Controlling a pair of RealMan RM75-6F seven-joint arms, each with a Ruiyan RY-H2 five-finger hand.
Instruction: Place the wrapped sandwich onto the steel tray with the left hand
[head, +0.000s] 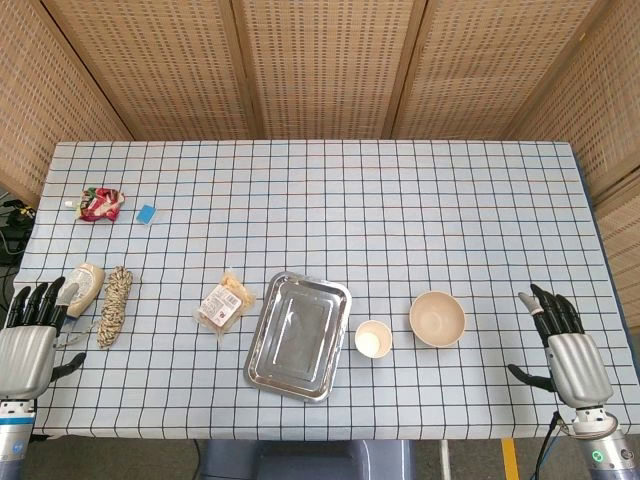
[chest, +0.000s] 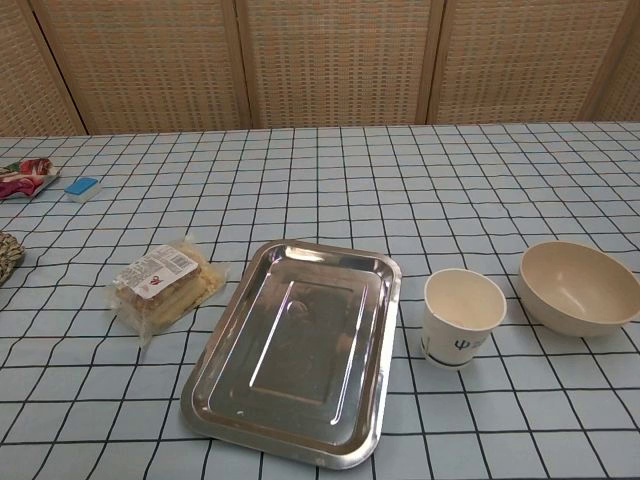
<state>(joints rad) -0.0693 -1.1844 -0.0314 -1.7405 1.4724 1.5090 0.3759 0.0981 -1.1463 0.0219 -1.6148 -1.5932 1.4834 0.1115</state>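
Note:
The wrapped sandwich (head: 226, 301) (chest: 164, 284), in clear film with a white and red label, lies on the checked cloth just left of the steel tray (head: 299, 334) (chest: 296, 348). The tray has nothing on it. My left hand (head: 30, 340) hovers at the table's front left corner, well left of the sandwich, fingers apart and holding nothing. At the front right corner my right hand (head: 566, 350) is likewise open and holds nothing. Neither hand shows in the chest view.
A paper cup (head: 373, 338) (chest: 463, 315) and a beige bowl (head: 437, 318) (chest: 579, 286) stand right of the tray. A rope coil (head: 115, 304) and a beige packet (head: 84, 286) lie near my left hand. A red snack bag (head: 101, 204) and blue block (head: 146, 213) sit far left.

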